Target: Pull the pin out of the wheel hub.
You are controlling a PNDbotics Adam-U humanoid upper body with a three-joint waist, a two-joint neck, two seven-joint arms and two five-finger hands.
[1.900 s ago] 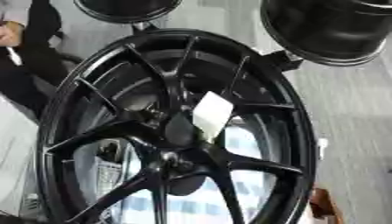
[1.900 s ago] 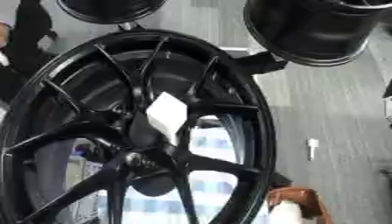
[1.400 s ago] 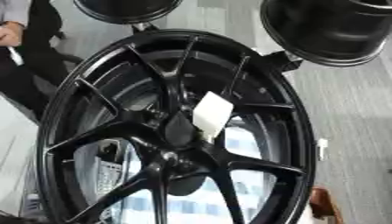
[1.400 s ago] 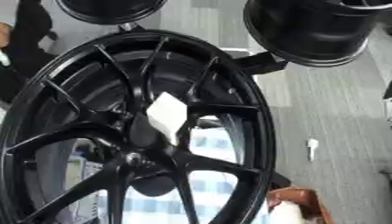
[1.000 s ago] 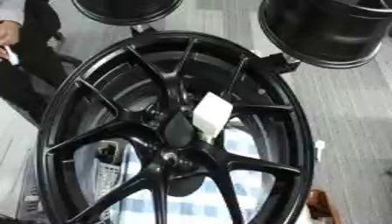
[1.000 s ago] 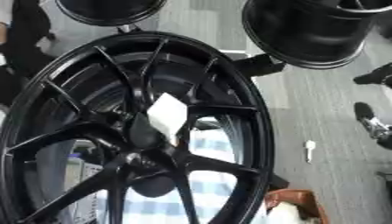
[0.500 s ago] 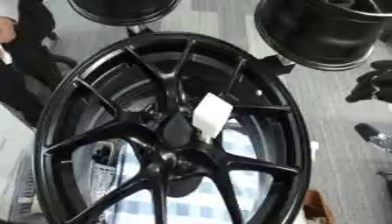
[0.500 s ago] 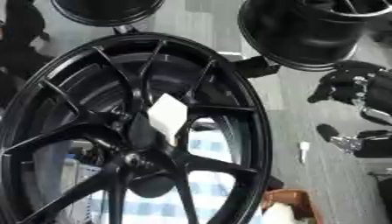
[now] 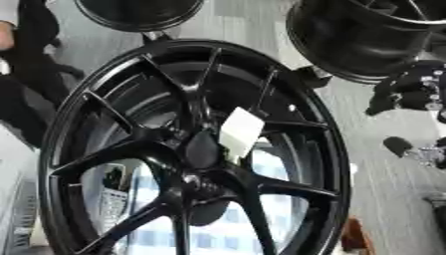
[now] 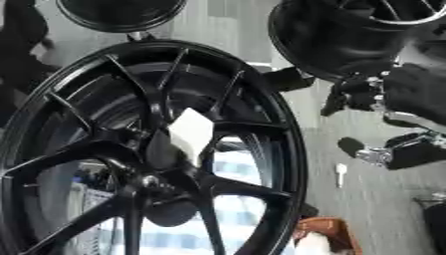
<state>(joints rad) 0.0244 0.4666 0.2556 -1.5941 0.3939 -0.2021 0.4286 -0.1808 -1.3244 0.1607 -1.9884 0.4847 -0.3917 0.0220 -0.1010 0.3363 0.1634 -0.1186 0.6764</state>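
two more black wheels behind

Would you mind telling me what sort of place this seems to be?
Probably a wheel workshop or storeroom. A large black wheel with a white block at its hub fills the view, two more black wheels stand behind it on a grey floor, and the robot's right hand comes in from the right.

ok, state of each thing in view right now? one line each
wheel hub: lying face up, untouched by any hand.
white block: sits at the hub centre, tilted.
right hand: at the right edge, apart from the wheel hub, fingers open, holding nothing.
left hand: not in view.
spare rims: standing behind, untouched.
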